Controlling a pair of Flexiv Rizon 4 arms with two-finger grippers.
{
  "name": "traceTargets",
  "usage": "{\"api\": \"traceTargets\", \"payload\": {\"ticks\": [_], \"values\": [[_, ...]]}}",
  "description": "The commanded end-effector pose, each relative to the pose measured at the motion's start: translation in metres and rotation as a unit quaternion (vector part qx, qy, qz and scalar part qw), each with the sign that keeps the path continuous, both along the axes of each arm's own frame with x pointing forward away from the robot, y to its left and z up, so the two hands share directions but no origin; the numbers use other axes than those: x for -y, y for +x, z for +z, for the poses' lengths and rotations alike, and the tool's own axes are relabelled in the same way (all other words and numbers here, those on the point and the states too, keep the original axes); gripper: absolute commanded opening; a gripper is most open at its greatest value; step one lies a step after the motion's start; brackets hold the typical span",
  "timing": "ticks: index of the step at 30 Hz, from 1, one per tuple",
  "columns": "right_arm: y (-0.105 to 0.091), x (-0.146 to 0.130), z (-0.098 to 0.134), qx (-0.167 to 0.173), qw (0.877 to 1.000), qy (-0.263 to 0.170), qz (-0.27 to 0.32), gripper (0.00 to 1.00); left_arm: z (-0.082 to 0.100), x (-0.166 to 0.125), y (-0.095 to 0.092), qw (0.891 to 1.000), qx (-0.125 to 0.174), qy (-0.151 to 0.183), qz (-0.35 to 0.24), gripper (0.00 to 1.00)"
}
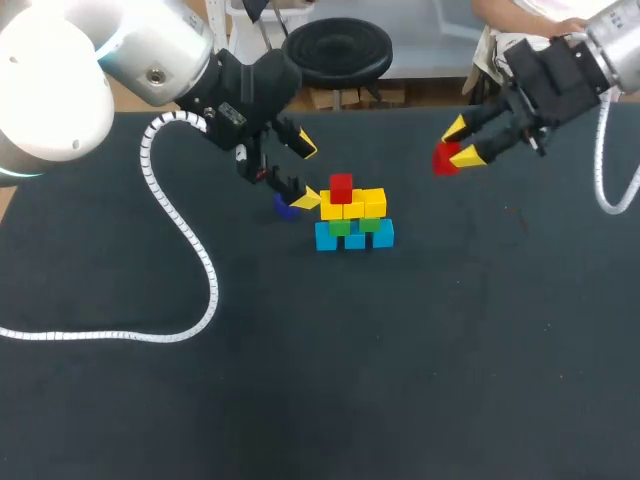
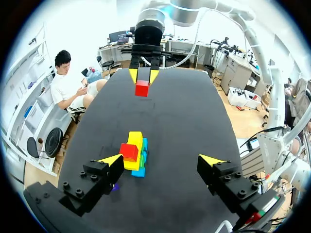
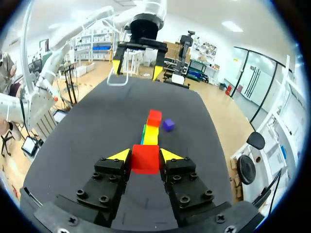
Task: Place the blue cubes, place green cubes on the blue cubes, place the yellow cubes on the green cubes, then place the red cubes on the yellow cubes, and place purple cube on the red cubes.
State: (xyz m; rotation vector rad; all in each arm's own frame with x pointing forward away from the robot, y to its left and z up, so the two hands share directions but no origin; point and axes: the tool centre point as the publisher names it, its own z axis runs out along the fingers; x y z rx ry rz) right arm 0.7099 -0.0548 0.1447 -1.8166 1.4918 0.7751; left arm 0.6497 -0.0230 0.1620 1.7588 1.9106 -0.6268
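Our left gripper (image 1: 305,172) hangs just left of the stack, its 2 yellow-tipped fingers spread wide and holding nothing. The purple cube (image 1: 287,207) lies on the dark table (image 1: 300,380) just beside the lower finger, close to the stack; we cannot tell whether it touches either.

In the middle stands the stack (image 1: 353,222). It has blue cubes (image 1: 326,237) at the bottom, green cubes (image 1: 340,227) on them and yellow cubes (image 1: 375,202) above those. 1 placed red cube (image 1: 341,187) sits on top, toward the left end of the yellow row.

Well apart to the right, our right gripper (image 1: 462,142) hangs above the table, its fingers closed from 2 sides on the held red cube (image 1: 445,158). In the right wrist view this cube sits squarely between the tips, flat faces against the fingers, with the stack straight ahead.

We judge the cubes to be small, rigid and light, with smooth faces that could slip or twist if pinched at a corner. The best hold is the one shown, on 2 opposite flat faces. Nothing seems to bind the stack, so a nudge could scatter it. The bare yellow top beside the placed red cube looks like the landing spot. The held cube likely needs a gentle, level set-down, with the fingers turned so that neither strikes its red neighbour.
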Motion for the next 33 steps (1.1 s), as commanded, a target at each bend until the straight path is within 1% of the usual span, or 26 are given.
{"api": "traceTargets", "payload": {"ticks": [1, 6, 8, 10, 14, 24, 29, 33], "values": [[0.008, -0.008, -0.003, -0.007, 1.0, 0.007, 0.007, 0.0, 0.0, -0.001, 0.001, 1.0, 0.0, 0.0, -0.001, 1.0], [0.008, -0.022, -0.005, -0.005, 1.0, 0.007, 0.023, 0.0, 0.0, -0.001, 0.001, 1.0, 0.0, 0.0, -0.001, 1.0], [0.007, -0.029, -0.008, -0.003, 0.999, -0.007, 0.032, 0.0, 0.0, -0.001, 0.001, 1.0, 0.0, 0.0, -0.001, 1.0], [0.006, -0.034, -0.009, -0.005, 0.999, -0.005, 0.037, 0.0, 0.0, -0.001, 0.001, 1.0, 0.0, 0.0, -0.001, 1.0], [0.003, -0.043, -0.014, -0.003, 0.999, -0.023, 0.044, 0.0, 0.0, -0.001, 0.001, 1.0, 0.0, 0.0, -0.001, 1.0], [0.0, -0.062, -0.022, 0.0, 0.998, -0.046, 0.033, 0.0, 0.0, -0.001, 0.001, 1.0, 0.0, 0.0, -0.001, 1.0], [-0.001, -0.07, -0.026, 0.003, 0.998, -0.063, 0.003, 0.0, 0.0, -0.001, 0.001, 1.0, 0.0, 0.0, -0.001, 1.0], [-0.003, -0.077, -0.025, 0.006, 0.998, -0.061, 0.01, 0.0, 0.0, -0.001, 0.001, 1.0, 0.0, 0.0, -0.001, 1.0]]}}
